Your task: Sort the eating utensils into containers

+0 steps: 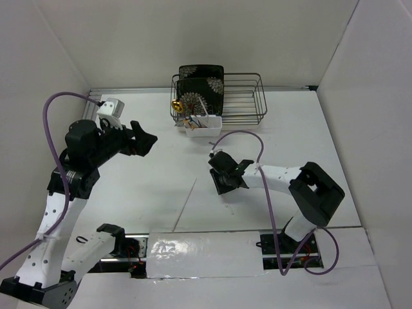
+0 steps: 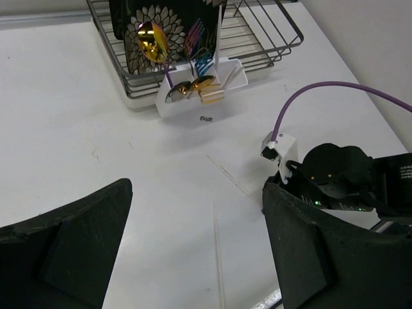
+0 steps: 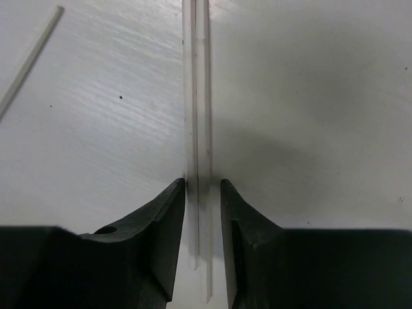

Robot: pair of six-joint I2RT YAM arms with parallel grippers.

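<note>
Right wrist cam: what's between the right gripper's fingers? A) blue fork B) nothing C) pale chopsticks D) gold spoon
C: in the right wrist view, a pair of thin pale chopsticks lies flat on the table and runs straight between the fingertips of the right gripper.

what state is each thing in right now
left gripper, jaws wide open, empty
right gripper, jaws nearly closed astride chopsticks, grip unclear
plates, upright in wire rack
spoons, standing in caddy
loose chopstick, flat on table
</note>
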